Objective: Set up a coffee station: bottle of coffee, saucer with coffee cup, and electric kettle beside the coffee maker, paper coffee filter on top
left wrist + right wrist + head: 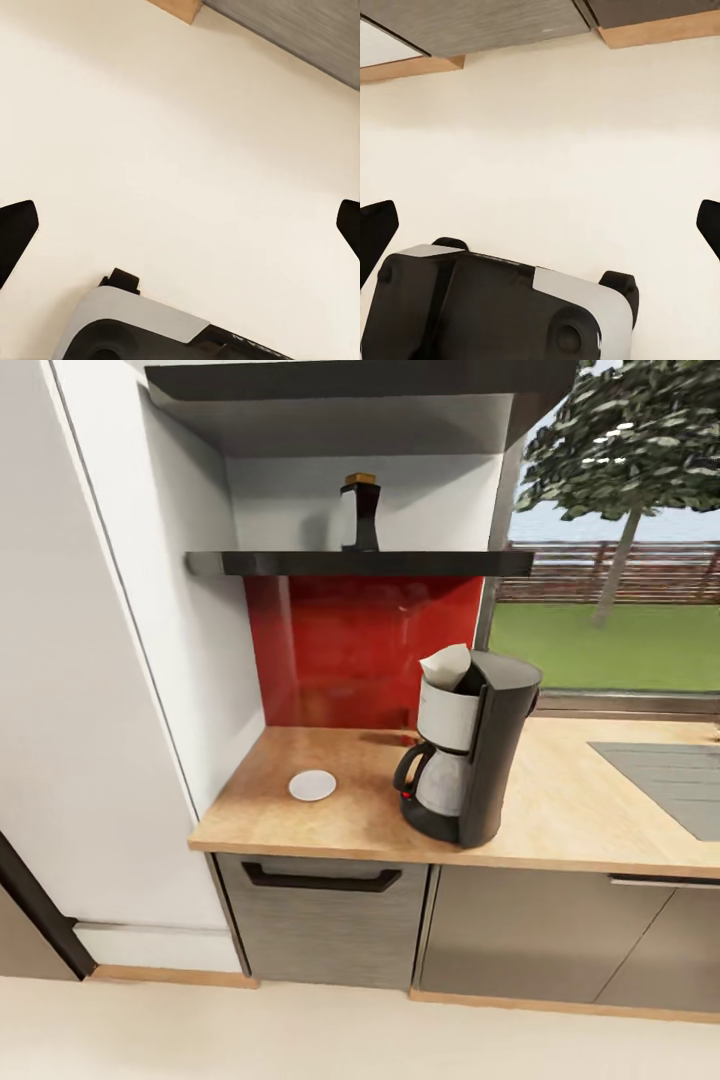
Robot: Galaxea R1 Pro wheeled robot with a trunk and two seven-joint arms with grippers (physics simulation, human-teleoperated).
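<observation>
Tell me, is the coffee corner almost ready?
Partly. The coffee maker stands on the countertop with a paper filter on top, and the saucer lies to its left. Nothing is in hand: the left gripper and right gripper are open over the floor. The coffee bottle is on the shelf.

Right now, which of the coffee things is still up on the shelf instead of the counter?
The bottle of coffee: dark, gold-capped, standing upright on the black shelf. The coffee maker, filter on top, and the white saucer are on the wooden countertop.
</observation>
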